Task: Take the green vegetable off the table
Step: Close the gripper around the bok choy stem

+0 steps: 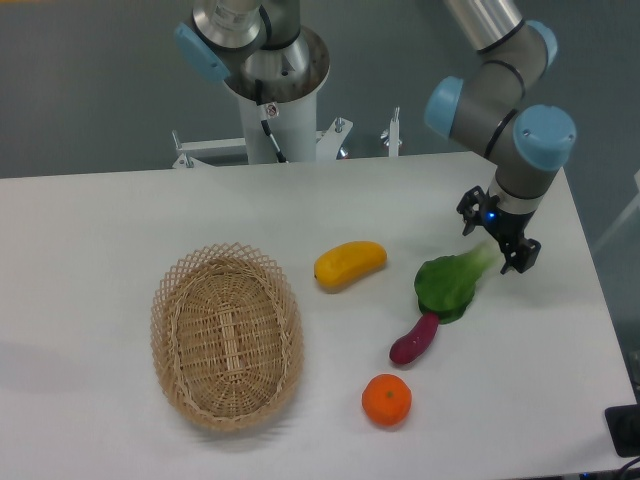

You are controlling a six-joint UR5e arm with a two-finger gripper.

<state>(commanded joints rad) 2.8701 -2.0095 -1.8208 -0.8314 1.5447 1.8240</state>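
Note:
The green vegetable (450, 284) lies on the white table (120, 220), right of centre, dark leaves toward the front-left and pale stem pointing up-right. My gripper (497, 243) hangs open over the stem's tip, one finger on either side of it, nothing gripped. The leafy part is fully visible; the very end of the stem is partly covered by the gripper.
A purple eggplant (414, 339) touches the vegetable's leaves at the front. A yellow oblong fruit (350, 264) lies to the left, an orange (387, 400) nearer the front edge, and a wicker basket (227, 335) at the left.

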